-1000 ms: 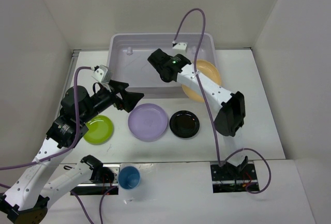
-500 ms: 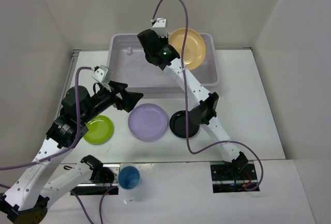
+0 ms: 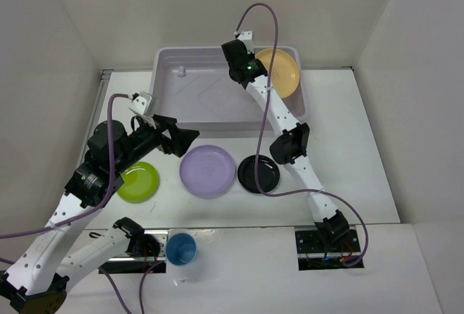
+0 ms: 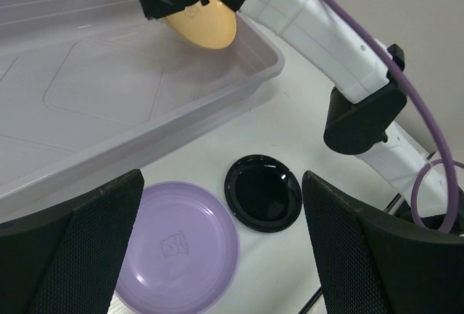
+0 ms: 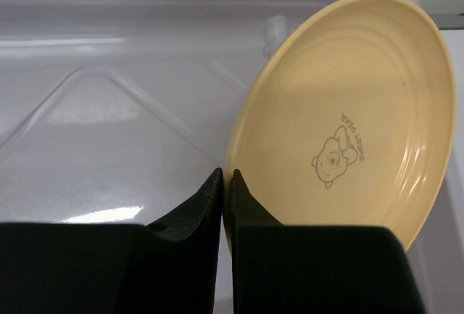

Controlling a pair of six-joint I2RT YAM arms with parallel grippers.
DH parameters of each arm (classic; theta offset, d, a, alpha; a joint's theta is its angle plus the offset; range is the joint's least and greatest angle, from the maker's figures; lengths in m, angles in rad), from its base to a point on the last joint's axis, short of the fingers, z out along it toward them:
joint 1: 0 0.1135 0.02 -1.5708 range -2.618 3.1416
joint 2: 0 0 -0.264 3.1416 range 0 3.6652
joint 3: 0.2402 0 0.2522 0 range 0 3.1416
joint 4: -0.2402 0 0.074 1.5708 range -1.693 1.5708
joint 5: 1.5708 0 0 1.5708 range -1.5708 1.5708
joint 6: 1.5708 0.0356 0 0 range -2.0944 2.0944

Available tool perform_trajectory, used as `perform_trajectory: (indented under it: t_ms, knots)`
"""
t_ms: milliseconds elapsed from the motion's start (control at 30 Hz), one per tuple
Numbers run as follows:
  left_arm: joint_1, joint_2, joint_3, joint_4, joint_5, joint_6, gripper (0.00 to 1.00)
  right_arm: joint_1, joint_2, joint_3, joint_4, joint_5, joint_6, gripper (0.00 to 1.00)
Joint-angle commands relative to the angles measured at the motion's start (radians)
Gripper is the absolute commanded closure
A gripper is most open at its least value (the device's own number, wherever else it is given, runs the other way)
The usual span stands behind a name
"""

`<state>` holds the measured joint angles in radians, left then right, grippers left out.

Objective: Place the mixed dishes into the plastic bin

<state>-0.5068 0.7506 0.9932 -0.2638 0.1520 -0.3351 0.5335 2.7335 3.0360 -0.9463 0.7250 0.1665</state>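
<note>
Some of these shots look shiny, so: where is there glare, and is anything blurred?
Right wrist view: white glare patches on the floor of the pale grey translucent plastic bin; the pale orange round plate is sharp, its printed bear readable. Left wrist view: a soft sheen on the small black round plate. Top view: even light, faint shadows.

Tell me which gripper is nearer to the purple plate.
Left. The left gripper hovers open beside the purple plate; the right gripper is far off over the bin, shut on the orange plate.
</note>
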Motion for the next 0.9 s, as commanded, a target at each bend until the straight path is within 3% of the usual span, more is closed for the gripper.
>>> perform_trajectory:
  t_ms: [0,367,533,633,867]
  knots:
    - [-0.004,0.000,0.039,0.015,-0.017,0.025,0.04,0.020,0.046,0.032,0.015,-0.076,-0.038,1.00]
    - [-0.004,0.018,0.030,0.024,-0.037,0.025,0.04,0.011,0.120,0.050,0.034,-0.200,-0.038,0.98]
    - [-0.004,0.018,0.030,0.024,-0.046,0.025,0.04,0.011,0.141,0.041,0.034,-0.223,-0.038,0.75]
    - [-0.004,0.018,0.030,0.024,-0.046,0.025,0.04,0.011,0.141,0.041,0.034,-0.236,-0.038,0.68]
    - [-0.004,0.000,0.030,0.015,-0.064,0.025,0.04,0.011,0.131,0.050,0.023,-0.225,-0.028,0.66]
